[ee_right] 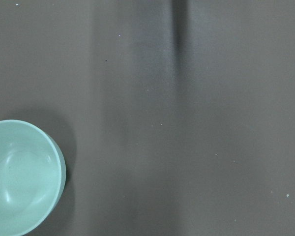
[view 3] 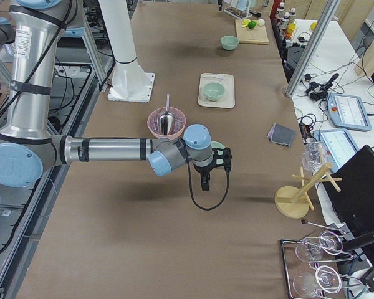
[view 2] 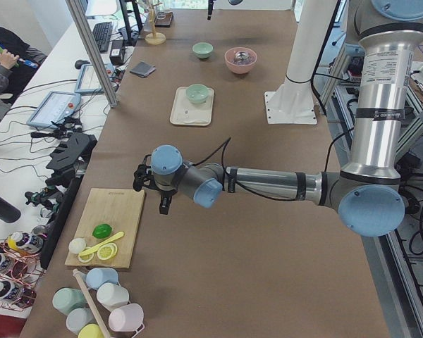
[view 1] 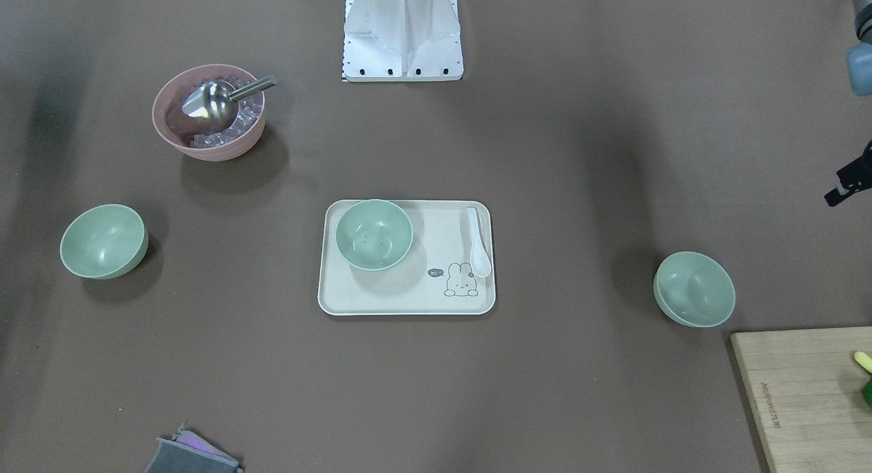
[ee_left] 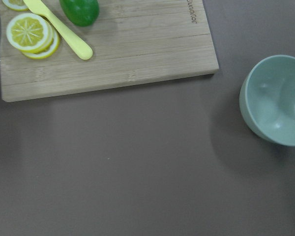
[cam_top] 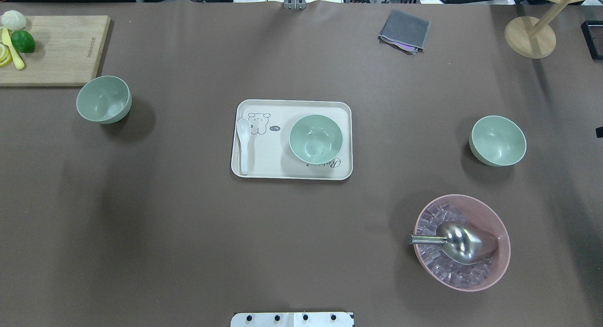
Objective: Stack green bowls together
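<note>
Three pale green bowls stand apart and upright. One green bowl [cam_top: 315, 139] sits on the cream tray [cam_top: 264, 169] at the table's middle. The second [cam_top: 103, 99] stands on the robot's left near the cutting board and shows in the left wrist view [ee_left: 278, 101]. The third [cam_top: 498, 141] stands on the robot's right and shows in the right wrist view [ee_right: 19, 177]. My left gripper [view 2: 150, 196] hangs above the table beside the board. My right gripper [view 3: 215, 174] hangs beside the right-hand bowl. Neither holds anything I can see, and both are open.
A pink bowl [cam_top: 461, 242] with ice cubes and a metal scoop stands near the right-hand bowl. A white spoon [cam_top: 243, 145] lies on the tray. A cutting board [cam_top: 61, 49] with lime, lemon slices and a yellow knife, a grey cloth [cam_top: 405, 30] and a wooden stand [cam_top: 530, 37] line the far side.
</note>
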{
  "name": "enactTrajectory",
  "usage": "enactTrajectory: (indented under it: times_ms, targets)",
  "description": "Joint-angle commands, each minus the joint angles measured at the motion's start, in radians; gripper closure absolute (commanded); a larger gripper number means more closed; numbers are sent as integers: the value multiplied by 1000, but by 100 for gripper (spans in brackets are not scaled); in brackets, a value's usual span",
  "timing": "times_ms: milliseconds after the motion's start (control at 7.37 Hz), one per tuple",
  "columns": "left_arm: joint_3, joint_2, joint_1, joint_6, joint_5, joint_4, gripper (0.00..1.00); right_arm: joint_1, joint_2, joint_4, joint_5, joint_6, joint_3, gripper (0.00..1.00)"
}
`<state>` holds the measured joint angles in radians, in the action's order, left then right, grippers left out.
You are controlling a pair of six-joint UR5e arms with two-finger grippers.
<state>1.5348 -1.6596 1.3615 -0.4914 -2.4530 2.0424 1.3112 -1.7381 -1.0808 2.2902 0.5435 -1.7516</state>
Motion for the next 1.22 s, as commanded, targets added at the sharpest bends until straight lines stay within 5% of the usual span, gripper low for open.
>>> enactTrajectory:
  times_ms: [0,136,1086]
  targets:
    - [-76,-101,-105,-153,59,4,2,-47,12,1,-49,50,1,0]
    - [-99,-118,-146,-154,125,7,2,-52,11,1,-52,50,1,0]
    - [-194,-221,-280,-153,201,21,3,-112,8,1,-132,105,9,0]
